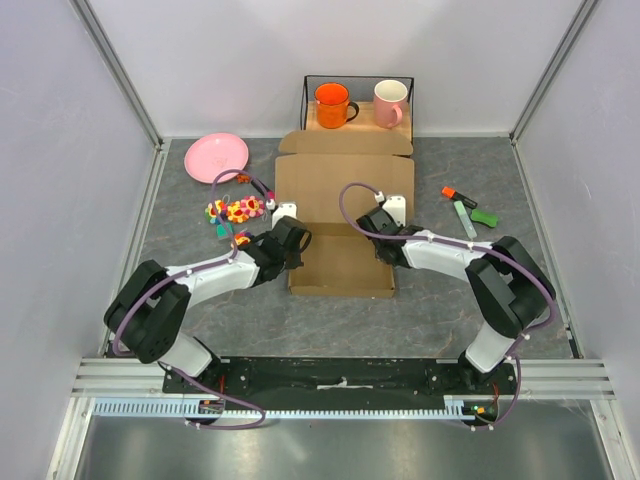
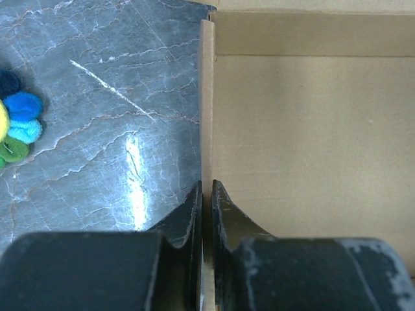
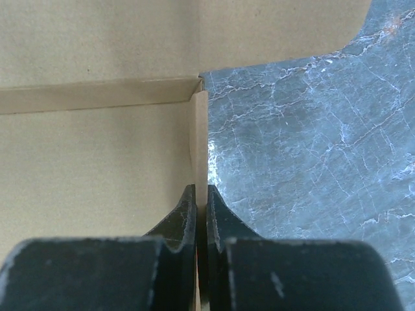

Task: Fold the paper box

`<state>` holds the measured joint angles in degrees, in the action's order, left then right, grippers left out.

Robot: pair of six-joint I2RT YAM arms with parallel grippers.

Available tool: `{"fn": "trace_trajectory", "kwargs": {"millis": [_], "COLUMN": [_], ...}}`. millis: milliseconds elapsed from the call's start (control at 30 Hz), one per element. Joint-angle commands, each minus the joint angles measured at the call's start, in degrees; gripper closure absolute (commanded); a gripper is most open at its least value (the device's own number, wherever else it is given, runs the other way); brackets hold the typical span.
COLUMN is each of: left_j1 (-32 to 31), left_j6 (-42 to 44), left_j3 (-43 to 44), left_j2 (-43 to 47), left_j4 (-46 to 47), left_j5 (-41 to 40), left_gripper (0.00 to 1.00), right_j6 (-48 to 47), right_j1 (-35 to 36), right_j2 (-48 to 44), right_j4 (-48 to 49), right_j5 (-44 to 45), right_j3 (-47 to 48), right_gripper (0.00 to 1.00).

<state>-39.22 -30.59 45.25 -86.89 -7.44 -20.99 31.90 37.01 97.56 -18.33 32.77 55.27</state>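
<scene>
Grey marbled counter, closed in by white walls, is being occupied at its middle by the paper box (image 1: pixel 335 190). Its lid flap (image 1: pixel 345 143) is being left flat toward the far edge, just short of a wire basket (image 1: pixel 358 77) in which an orange mug (image 1: pixel 332 104) and a pink mug (image 1: pixel 389 102) are being kept.

The box's left side wall (image 2: pixel 207 97) is being pinched by the left gripper (image 2: pixel 206 188), its jaws narrowed until only the cardboard's thickness lies between them. The right side wall (image 3: pixel 199 129) is being clamped likewise by the right gripper (image 3: pixel 201 191).

Both walls are being held upright, apparently so that they are being kept square against the far wall (image 2: pixel 311 32) while the tray shape is being formed. Both sides are probably being gripped at once so that the light cardboard is not being dragged sideways. The step is judged to be the raising of the sides, with the lid not yet closed.

A pink plate (image 1: pixel 216 157) near the far left corner, a colourful pom-pom toy (image 1: pixel 235 211) toward the left edge and markers (image 1: pixel 465 210) toward the right edge are being left untouched.
</scene>
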Motion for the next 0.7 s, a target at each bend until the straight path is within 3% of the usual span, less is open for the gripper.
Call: {"fn": "trace_trajectory", "kwargs": {"millis": [0, 67, 100, 133, 233, 333, 500, 600, 667], "left_j1": [-1.3, -1.3, -1.3, -1.4, -1.3, -1.3, -1.3, -1.3, -1.3], "left_j6": [-2.5, -2.5, -2.5, -2.8, -3.0, -3.2, -3.9, -4.3, -4.7], "left_j3": [-1.7, -1.6, -1.6, -1.5, -1.5, -1.7, -1.7, -1.7, -1.7], "left_j2": [2.3, 2.2, 2.2, 2.4, 2.9, 3.1, 3.8, 4.2, 4.4], "left_j4": [2.2, 2.3, 2.3, 2.2, 1.7, 1.4, 1.0, 0.9, 0.8], "left_j5": [-1.6, -1.6, -1.7, -1.7, -2.2, -2.6, -2.7, -3.3, -3.4], "left_gripper": [0.98, 0.98, 0.98, 0.98, 0.98, 0.98, 0.98, 0.98, 0.98], "right_j6": [1.3, 1.7, 1.8, 2.2, 3.0, 3.3, 3.0, 2.8, 2.6], "right_j1": [-0.4, -0.7, -0.7, -0.6, -0.6, -0.7, -0.5, -0.5, -0.5], "right_j2": [1.7, 0.4, -0.2, -1.0, -3.9, -5.6, -7.1, -7.0, -6.9], "right_j4": [-3.4, -4.0, -4.3, -4.6, -5.7, -7.0, -8.0, -7.3, -6.8], "right_j5": [2.3, 1.1, 0.0, -0.4, -2.4, -3.7, -6.5, -8.0, -9.2], "right_j3": [-4.0, -3.8, -3.6, -3.5, -2.9, -2.1, -3.7, -6.3, -8.4], "right_gripper": [1.0, 0.97, 0.89, 0.75, 0.58, 0.52, 0.54, 0.61, 0.71]}}
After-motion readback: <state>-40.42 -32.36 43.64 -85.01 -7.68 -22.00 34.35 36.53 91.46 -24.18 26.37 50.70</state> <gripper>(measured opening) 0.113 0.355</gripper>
